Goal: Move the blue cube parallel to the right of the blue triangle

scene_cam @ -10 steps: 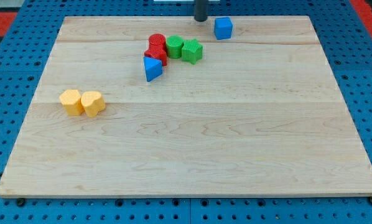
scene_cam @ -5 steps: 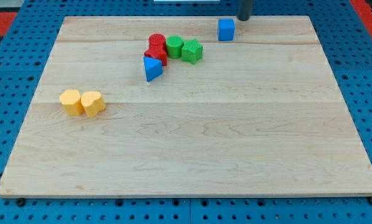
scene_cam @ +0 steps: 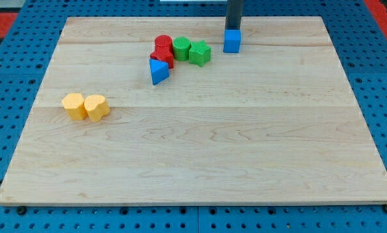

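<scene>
Camera view: my tip atop blue cube

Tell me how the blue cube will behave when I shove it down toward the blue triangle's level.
The blue cube has flat faces, so it probably slides rather than rolls. My tip sits at its top edge; an off-centre push may spin it. The smooth wooden board likely offers little resistance.

1. Two red blocks sit near the middle of the surface's top edge, one touching the other; their shapes are hard to tell apart.
2. Two green blocks stand just right of the red ones, side by side and touching, the left one roundish, the right one angular.
3. Two yellow blocks lie close to the surface's left edge, side by side and touching, well apart from the others.
</scene>
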You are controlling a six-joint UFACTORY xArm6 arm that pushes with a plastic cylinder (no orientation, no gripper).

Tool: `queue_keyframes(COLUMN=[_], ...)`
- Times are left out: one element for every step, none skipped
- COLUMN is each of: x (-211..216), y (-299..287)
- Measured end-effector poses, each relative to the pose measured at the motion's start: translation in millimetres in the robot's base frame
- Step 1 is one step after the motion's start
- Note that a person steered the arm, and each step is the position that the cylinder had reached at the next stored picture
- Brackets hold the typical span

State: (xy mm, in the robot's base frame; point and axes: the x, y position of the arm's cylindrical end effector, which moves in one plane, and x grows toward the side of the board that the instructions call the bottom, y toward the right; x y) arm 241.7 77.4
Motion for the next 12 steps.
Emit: queue_keyframes(x=[14.9,37.4,56.2,67.3,89.4,117.5,128.1,112.5,86.6,93.7,121.9,123.3], y=[3.5,9.5,9.6,15.4,28.0,35.2,21.9,29.5,51.8,53.8,39.6,28.5])
